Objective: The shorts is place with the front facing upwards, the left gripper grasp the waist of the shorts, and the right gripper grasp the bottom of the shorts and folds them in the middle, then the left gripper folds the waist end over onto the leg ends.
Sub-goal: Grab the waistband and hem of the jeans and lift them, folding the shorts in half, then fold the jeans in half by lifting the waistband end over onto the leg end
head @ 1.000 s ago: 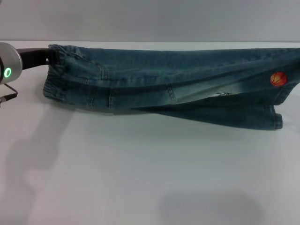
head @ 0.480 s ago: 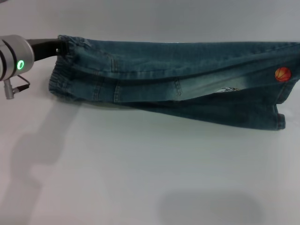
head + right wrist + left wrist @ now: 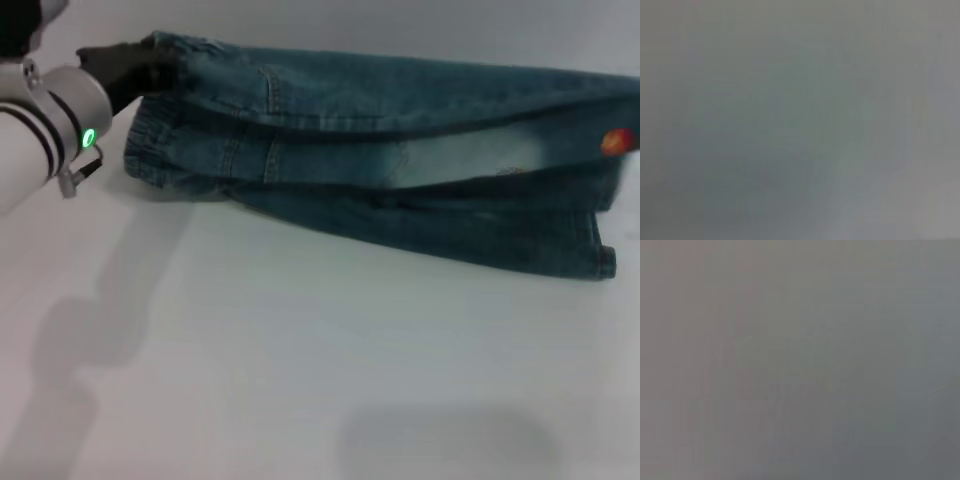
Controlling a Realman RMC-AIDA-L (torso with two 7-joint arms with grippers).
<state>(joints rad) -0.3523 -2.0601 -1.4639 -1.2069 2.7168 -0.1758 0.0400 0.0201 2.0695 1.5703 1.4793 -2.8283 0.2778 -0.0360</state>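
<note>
Shorts already folded lengthwise, waist end held up by the left gripper

Bare white table [image 3: 300,380] lies nearest, with nothing on its front part. Beyond it, the shorts [image 3: 400,170] stretch along the far edge of the table, one leg folded over the other; the leg ends [image 3: 600,255] rest toward the far right corner and run past the right edge of view. At the far left, the left gripper [image 3: 140,68] has its fingers clamped on the waist of the shorts [image 3: 160,150], at its upper corner. I judge that the step in hand is to release the waist end where it is, at the far left. The right gripper is not seen; both wrist views show nothing clear.
</note>
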